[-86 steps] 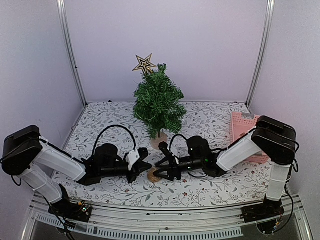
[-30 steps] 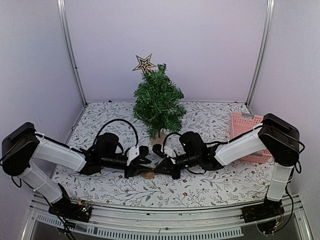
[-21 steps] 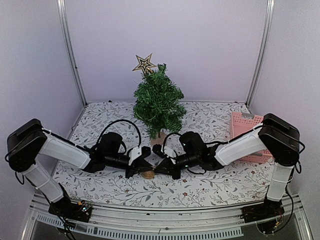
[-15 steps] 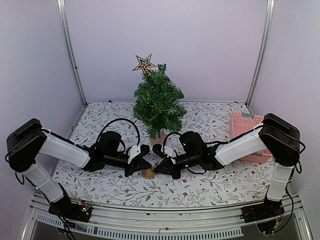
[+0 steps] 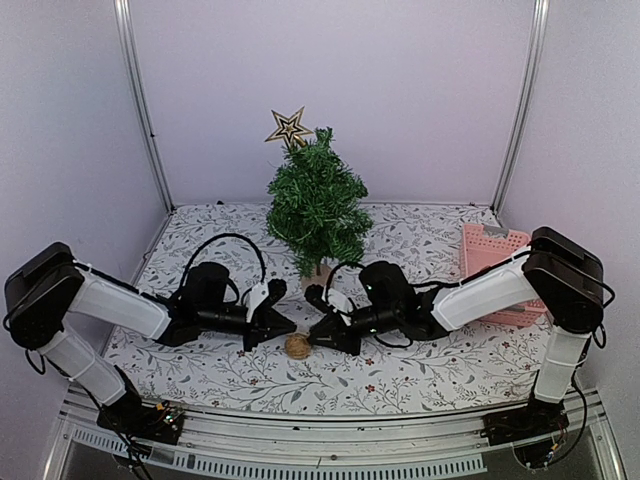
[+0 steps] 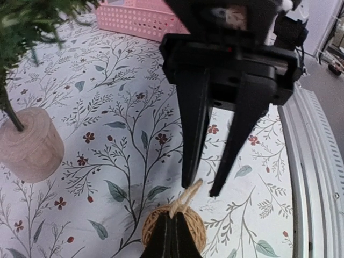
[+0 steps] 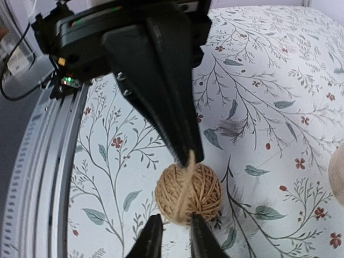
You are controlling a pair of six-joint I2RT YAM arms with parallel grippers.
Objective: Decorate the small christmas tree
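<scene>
The small christmas tree [image 5: 318, 205] stands at the back centre on its wood base [image 6: 27, 148], with a gold star [image 5: 288, 127] at its top. A twine ball ornament [image 5: 296, 345] hangs above the table in front of it. My left gripper [image 5: 285, 330] is shut on the ball's string loop [image 6: 191, 194], its fingers [image 6: 173, 242] over the ball [image 6: 174, 228]. My right gripper [image 5: 315, 338] is open and faces it, one fingertip on each side of the loop's end in the left wrist view [image 6: 201, 188]. In the right wrist view its tips [image 7: 176, 220] sit at the near side of the ball [image 7: 189, 193].
A pink perforated basket [image 5: 490, 265] lies at the right, also in the left wrist view [image 6: 140, 16]. The floral tablecloth [image 5: 400, 240] covers the table. A metal rail [image 5: 320, 440] runs along the front edge. White walls enclose the back and sides.
Both grippers have come together at the twine ball, and the ball has shifted a little left. In the last half second the left wrist has turned and drawn back slightly.
</scene>
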